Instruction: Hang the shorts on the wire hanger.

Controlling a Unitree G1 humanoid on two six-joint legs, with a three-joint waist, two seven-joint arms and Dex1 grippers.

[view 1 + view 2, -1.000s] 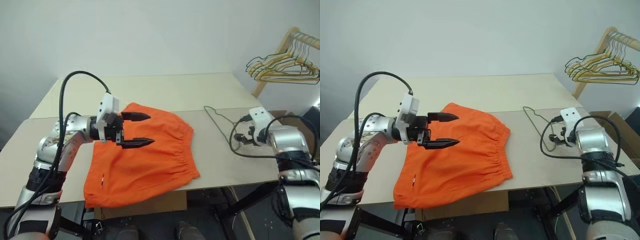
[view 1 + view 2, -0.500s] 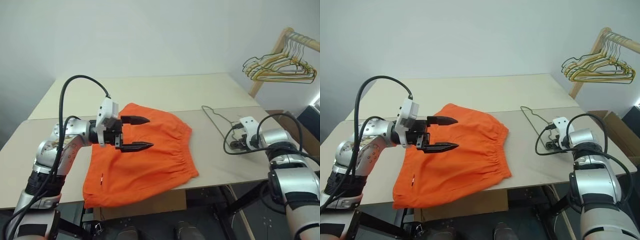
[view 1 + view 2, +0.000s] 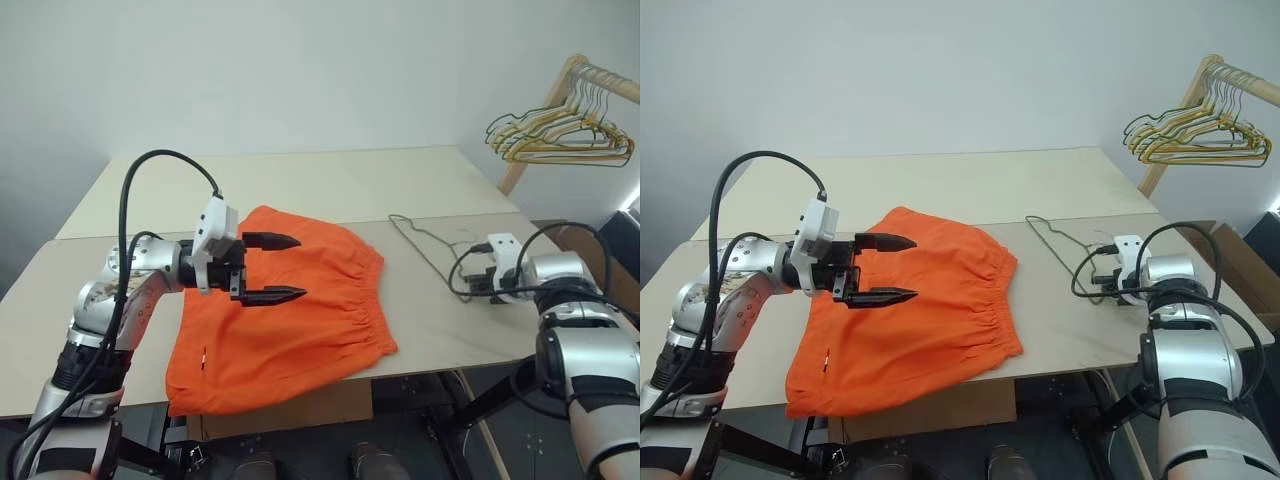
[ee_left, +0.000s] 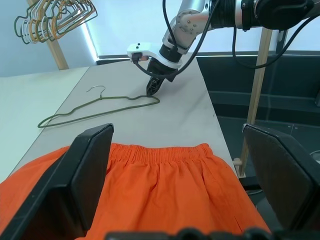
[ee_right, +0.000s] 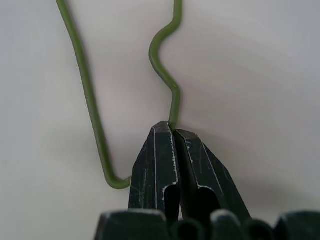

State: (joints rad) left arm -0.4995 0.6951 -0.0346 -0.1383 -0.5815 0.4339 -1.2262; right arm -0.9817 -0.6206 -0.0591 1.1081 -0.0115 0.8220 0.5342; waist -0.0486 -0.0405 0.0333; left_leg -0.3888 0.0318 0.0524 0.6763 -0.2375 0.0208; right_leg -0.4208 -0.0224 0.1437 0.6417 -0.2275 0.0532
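Note:
The bright orange shorts [image 3: 300, 330] lie flat on the near table, waistband toward the right. My left gripper [image 3: 299, 267] hovers well above their upper left part, pointing right, open with nothing between its fingers. The thin olive wire hanger [image 5: 91, 100] lies flat on the table to the right of the shorts, its hook toward the right. My right gripper [image 5: 173, 131] points down at the table and is shut on the hanger's wire near one bent corner. In the left wrist view the right gripper [image 4: 151, 90] pinches the hanger's [image 4: 131, 98] right end.
A bunch of gold and pale hangers [image 3: 560, 135] hangs from a wooden rail at the back right, off the table. A second table [image 3: 330, 180] stands behind the near one. A cardboard box [image 3: 300, 405] sits under the front edge. A black cable loops beside my right wrist.
My right gripper has come down and closed on the hanger's wire. The hanger has shifted a little to the left on the table. The left gripper and the shorts have kept still.

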